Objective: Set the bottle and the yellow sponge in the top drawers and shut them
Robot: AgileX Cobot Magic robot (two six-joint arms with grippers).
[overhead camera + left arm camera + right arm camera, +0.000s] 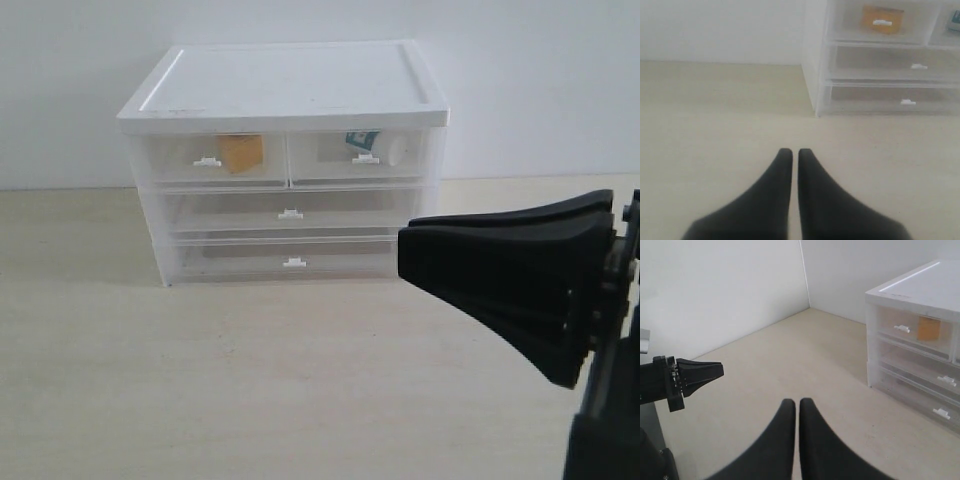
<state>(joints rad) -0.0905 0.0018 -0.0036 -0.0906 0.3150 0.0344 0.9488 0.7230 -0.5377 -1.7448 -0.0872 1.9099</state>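
The yellow sponge [241,153] lies inside the top left drawer [175,162], seen through its translucent front. Inside the top right drawer [325,158] lies the bottle [378,146] on its side. Both top drawers sit flush with the cabinet front. My left gripper [790,151] is shut with nothing in it, over the bare table well short of the cabinet; the sponge [882,19] shows far ahead of it. My right gripper [793,401] is likewise shut and holds nothing. It fills the right side of the exterior view [402,255], clear of the drawers.
The white drawer cabinet [285,85] stands at the back against the wall, with two full-width drawers [290,213] below the top pair. The pale table [250,380] stretches in front. The left gripper [720,371] shows in the right wrist view.
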